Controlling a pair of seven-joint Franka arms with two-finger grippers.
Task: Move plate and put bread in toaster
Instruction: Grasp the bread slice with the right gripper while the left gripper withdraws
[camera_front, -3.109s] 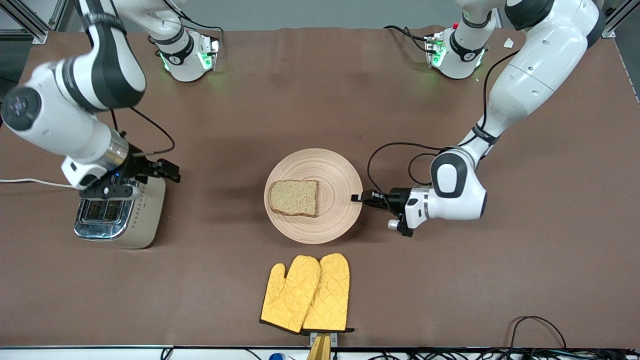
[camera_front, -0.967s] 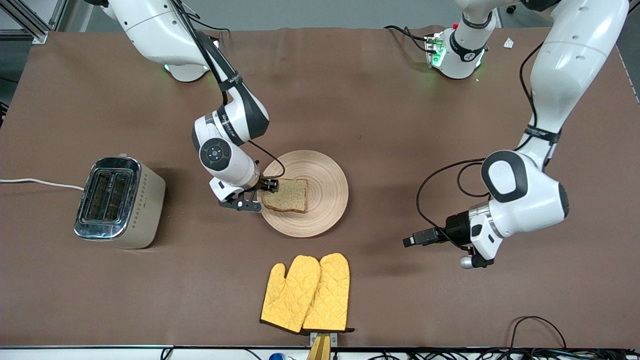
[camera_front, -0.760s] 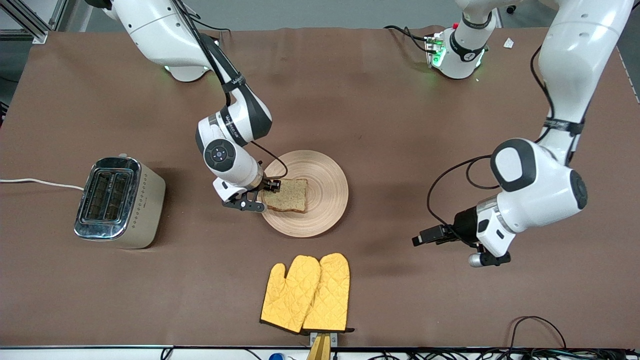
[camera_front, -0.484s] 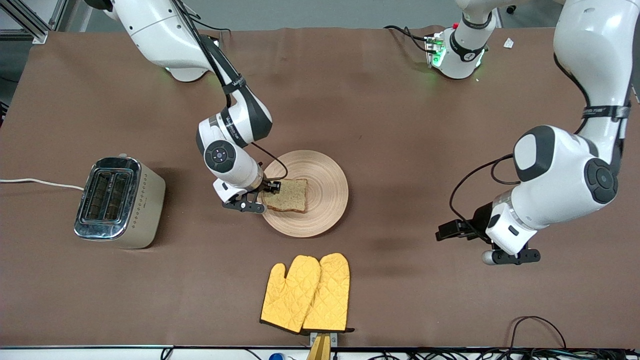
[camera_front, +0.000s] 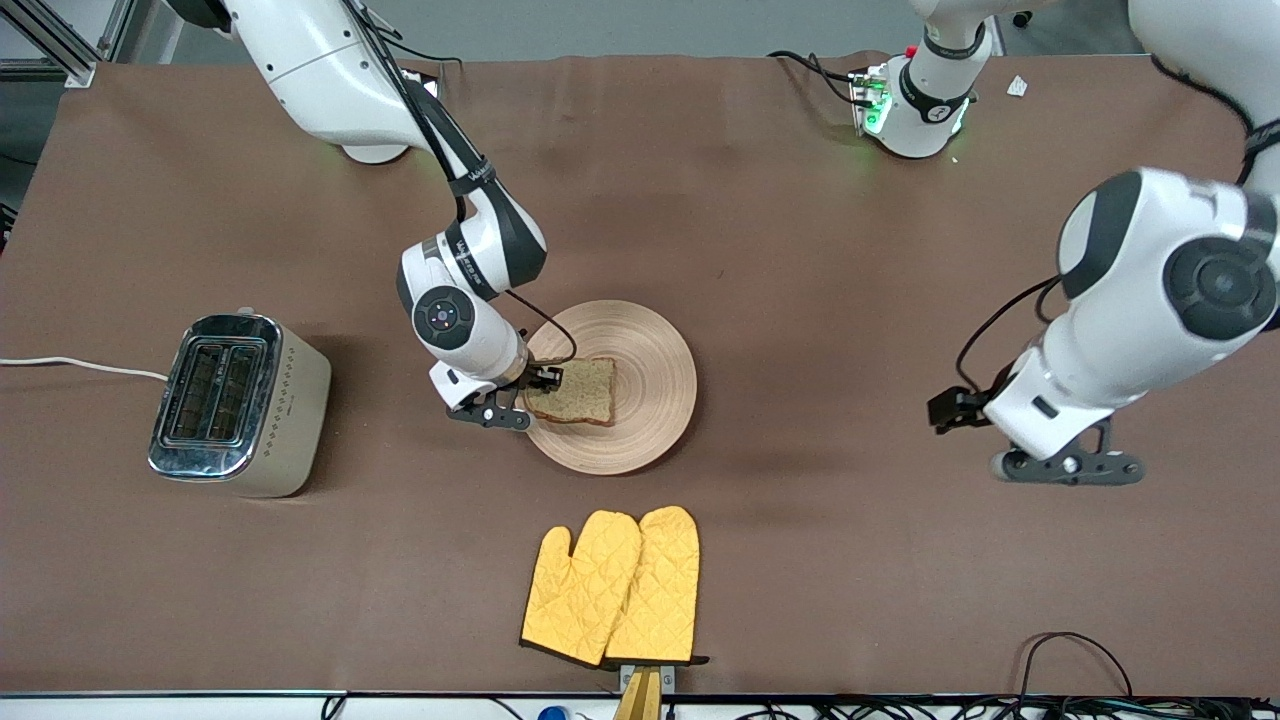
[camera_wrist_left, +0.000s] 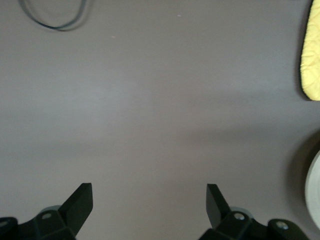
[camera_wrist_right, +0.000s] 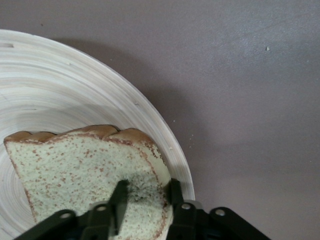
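The bread (camera_front: 585, 392), a brown slice, lies on the round wooden plate (camera_front: 650, 350) at the table's middle. My right gripper (camera_front: 540, 383) is at the plate's rim on the side toward the toaster (camera_front: 238, 405). In the right wrist view its fingers (camera_wrist_right: 120, 197) pinch a corner of the bread (camera_wrist_right: 75, 170), one on the top face and one at the crust, over the plate (camera_wrist_right: 75, 85). My left gripper (camera_front: 945, 412) hangs open over bare table toward the left arm's end. Nothing is between the left gripper's (camera_wrist_left: 149, 192) fingers.
A pair of yellow oven mitts (camera_front: 615, 585) lies nearer the front camera than the plate. The toaster's white cord (camera_front: 70, 365) runs off the table edge. Cables (camera_front: 1075, 650) lie at the near edge toward the left arm's end.
My right gripper's fingers have closed in on the bread's corner. The left arm has drawn away from the plate toward its own end of the table and risen.
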